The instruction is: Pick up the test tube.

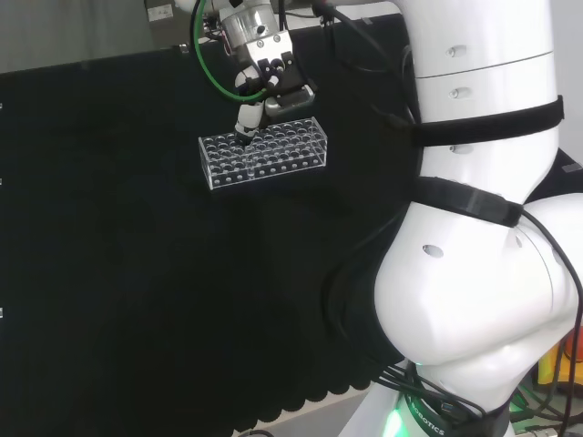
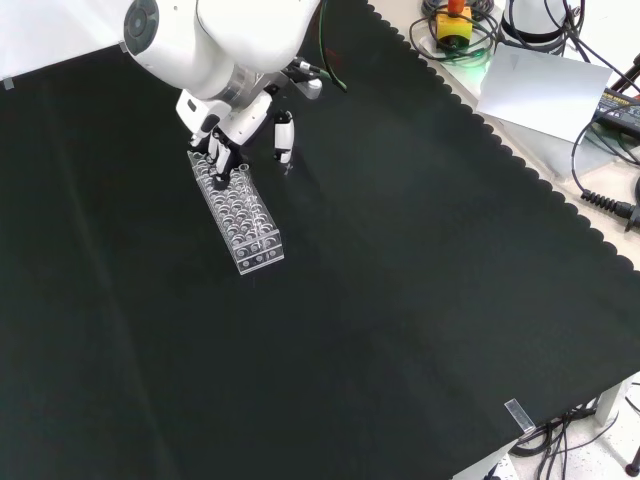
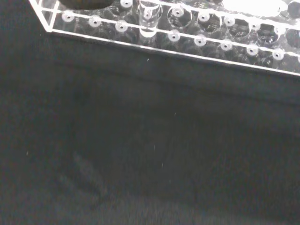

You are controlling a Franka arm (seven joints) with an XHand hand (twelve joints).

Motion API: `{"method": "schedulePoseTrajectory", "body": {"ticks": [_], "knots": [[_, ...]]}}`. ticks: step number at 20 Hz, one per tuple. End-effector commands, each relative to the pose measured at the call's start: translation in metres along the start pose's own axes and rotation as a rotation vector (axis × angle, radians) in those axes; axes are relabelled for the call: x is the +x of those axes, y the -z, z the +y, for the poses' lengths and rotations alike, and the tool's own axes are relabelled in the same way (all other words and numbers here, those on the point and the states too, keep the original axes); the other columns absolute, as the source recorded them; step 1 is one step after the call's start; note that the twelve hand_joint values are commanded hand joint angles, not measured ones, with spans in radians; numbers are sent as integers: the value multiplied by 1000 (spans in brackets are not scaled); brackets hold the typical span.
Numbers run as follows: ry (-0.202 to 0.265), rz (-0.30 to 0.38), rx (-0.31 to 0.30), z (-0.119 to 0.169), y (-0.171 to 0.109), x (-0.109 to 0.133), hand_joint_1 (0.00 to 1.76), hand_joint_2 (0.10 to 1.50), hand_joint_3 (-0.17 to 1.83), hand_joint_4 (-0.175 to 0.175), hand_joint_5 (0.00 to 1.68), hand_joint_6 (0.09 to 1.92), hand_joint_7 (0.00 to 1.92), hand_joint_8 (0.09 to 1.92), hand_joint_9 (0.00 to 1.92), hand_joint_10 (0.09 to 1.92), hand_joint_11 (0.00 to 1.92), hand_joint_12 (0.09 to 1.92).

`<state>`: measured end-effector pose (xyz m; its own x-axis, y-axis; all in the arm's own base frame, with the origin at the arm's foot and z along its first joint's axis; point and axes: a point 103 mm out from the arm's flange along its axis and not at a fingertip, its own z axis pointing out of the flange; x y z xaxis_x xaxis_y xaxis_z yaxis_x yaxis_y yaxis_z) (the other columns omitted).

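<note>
Looking over the arm in the head view: hand (image 1: pixel 262 91), black and white, poised over the far left part of a clear plastic rack (image 1: pixel 263 152), one fingertip (image 1: pixel 244 135) dipped to the rack's top plate. Rows of round holes across the rack, box-shaped, glossy edges catching light. Black cloth (image 1: pixel 109 273) matte and smooth, scalloped along its near edge. Big white arm links (image 1: pixel 474 228) at right, banded with black straps.

Seen from the front view: same rack (image 2: pixel 240 215) lying lengthwise, narrow end toward the camera, hand (image 2: pixel 225 150) at its far end, fingers reaching down onto the top holes, one white finger (image 2: pixel 284 138) held apart to the right. Cannot tell whether the fingers pinch anything or merely touch. Cables and a pale sheet (image 2: pixel 540 85) beyond the cloth's wavy edge at upper right.

Close in the wrist view: rack wall (image 3: pixel 168 37) transparent, dotted with round holes, and one clear test tube (image 3: pixel 149 21) standing upright in a hole near the rack's edge.
</note>
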<state>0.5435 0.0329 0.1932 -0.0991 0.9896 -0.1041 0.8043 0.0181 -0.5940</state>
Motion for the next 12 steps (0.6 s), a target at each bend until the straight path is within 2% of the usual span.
{"method": "schedulePoseTrajectory", "body": {"ticks": [1, 6, 8, 10, 12], "knots": [[-20, 40, -19, 13, 6, 1, 814, 883, 209, -157, 510, 119, 928, 966, 647, 799, 0, 1478], [-25, 54, -27, 16, 11, 5, 841, 782, 414, -163, 478, 284, 951, 987, 686, 789, 0, 1504], [-37, 53, -51, 18, 12, 7, 853, 758, 462, -172, 509, 430, 991, 974, 717, 779, 0, 1516], [-41, 38, -80, 19, 12, 9, 904, 738, 502, -175, 659, 616, 1147, 938, 853, 748, 80, 1508], [-49, 52, -122, 19, 12, 10, 999, 706, 555, -175, 891, 688, 1355, 843, 1053, 696, 261, 1452]]}}
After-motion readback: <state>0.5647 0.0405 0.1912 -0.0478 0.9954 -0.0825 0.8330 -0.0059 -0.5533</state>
